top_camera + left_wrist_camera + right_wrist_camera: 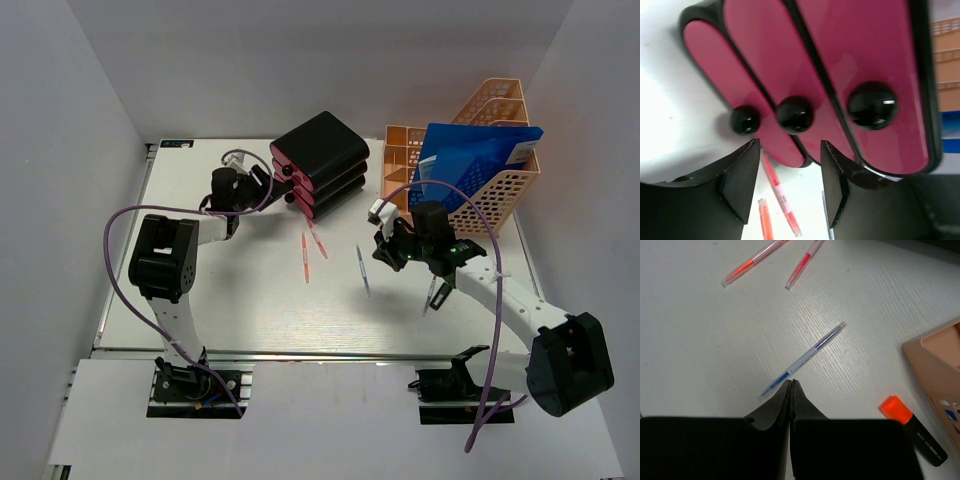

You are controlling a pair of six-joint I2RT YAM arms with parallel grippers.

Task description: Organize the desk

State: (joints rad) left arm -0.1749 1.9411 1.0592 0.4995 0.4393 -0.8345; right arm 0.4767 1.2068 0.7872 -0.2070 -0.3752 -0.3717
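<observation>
The white desk [250,300] holds loose pens. Two red-orange pens [305,258] [317,240] and a blue pen [363,270] lie at its middle. My left gripper [268,185] is open and empty, right in front of the black-and-pink drawer box [322,160]. In the left wrist view the gripper [790,147] faces three black knobs, the middle one [795,114] just beyond the fingertips. My right gripper [385,250] is shut and empty, hovering over the blue pen [802,360], as the right wrist view [791,382] shows.
A peach mesh file rack [500,170] with blue folders stands at the back right. An orange-capped black marker [912,430] lies beside the rack's corner [935,355]. Two red pens [780,192] [765,220] lie below the left fingers. Grey walls enclose the desk.
</observation>
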